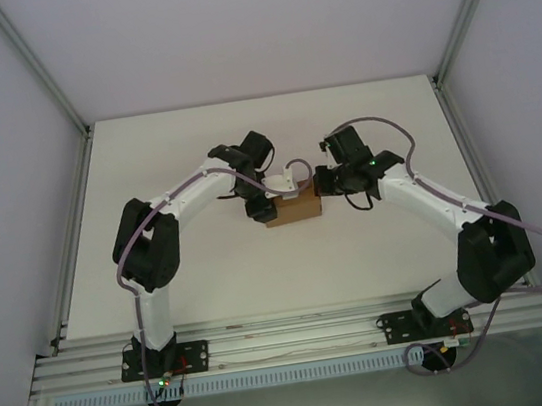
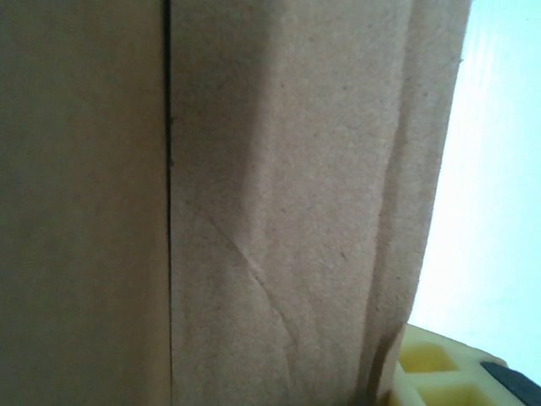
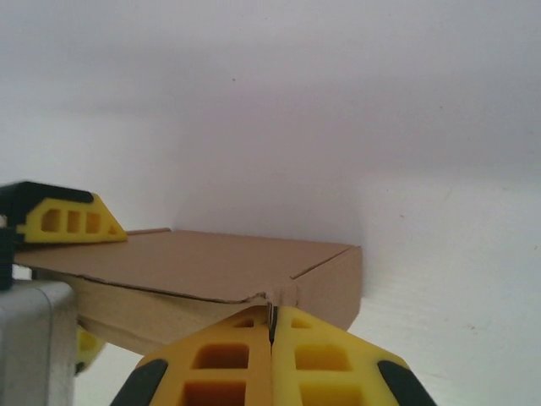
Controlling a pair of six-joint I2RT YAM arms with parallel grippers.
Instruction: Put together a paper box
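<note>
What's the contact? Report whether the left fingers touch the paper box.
Touching. Right wrist view: the left fingers straddle the paper box, one on its top, one beneath.

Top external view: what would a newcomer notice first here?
Both arms converge on a small brown paper box in the middle of the white table, with the left gripper and the right gripper at opposite ends. In the right wrist view, the left gripper's yellow fingers sit above and below the box's far end. The right gripper's own fingers are pressed together at its near edge.

plain brown cardboard box [image 2: 296, 211]: matt, fibrous, creased | right gripper [image 3: 271, 326] yellow plastic fingers [image 3: 330, 355]: looked smooth | white tabletop [image 1: 211, 282]: was matt
</note>
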